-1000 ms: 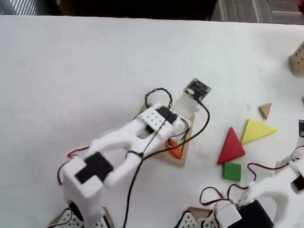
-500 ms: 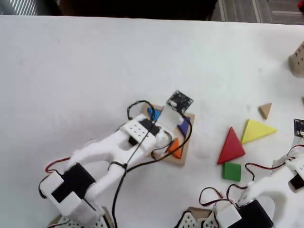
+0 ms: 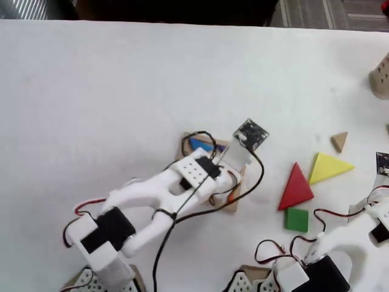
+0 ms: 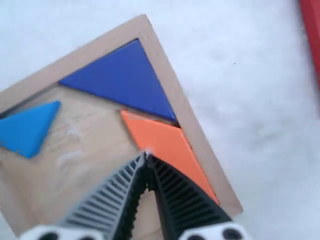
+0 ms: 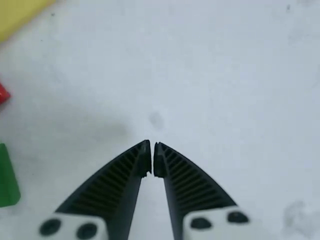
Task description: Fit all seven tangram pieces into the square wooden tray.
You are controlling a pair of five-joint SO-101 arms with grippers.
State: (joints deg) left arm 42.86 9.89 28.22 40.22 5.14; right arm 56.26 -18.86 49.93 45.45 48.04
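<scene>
Right gripper [image 5: 151,160]: ribbed black fingers [image 5: 125,185] closed tip to tip, hairline slit between the tips. It hangs over bare white counter [image 5: 225,75], surface faintly smudged.

Three tangram pieces cut by the frame edge, all off to the same side of the gripper:
- green piece [image 5: 7,175], nearest the fingers, flat on the counter
- red piece [image 5: 2,94], just a sliver, farther out
- yellow piece [image 5: 17,15], farthest, corner only

All three are well apart from the fingers.

White table [image 3: 121,79], perforated tan block [image 3: 381,78] at edge
</scene>
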